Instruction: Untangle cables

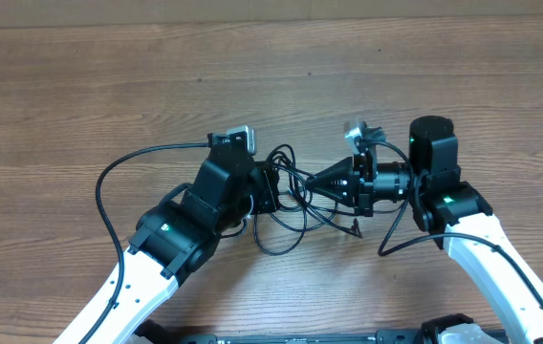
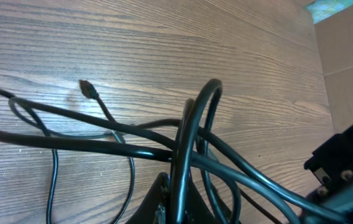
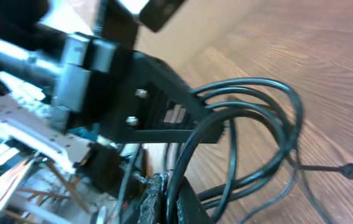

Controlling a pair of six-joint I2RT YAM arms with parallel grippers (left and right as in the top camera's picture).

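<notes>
Left jaws and right jaws alike clamp shut on the cables (image 1: 295, 203), the black tangle bunched between them, loose loops hanging above my desk (image 1: 252, 76).

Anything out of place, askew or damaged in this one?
Nothing damaged or spilled. The cables are just a tangled bunch, gripped from both sides by the left pincer and right pincer, both shut.

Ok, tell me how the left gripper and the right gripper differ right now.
The left gripper reaches in diagonally from the lower left; the right gripper comes in sideways from the right, pointing at it. From overhead, the left gripper is mostly hidden under its own wrist, while the right gripper shows as a tapered wedge. Both are shut on the cables, in the same bunch.
</notes>
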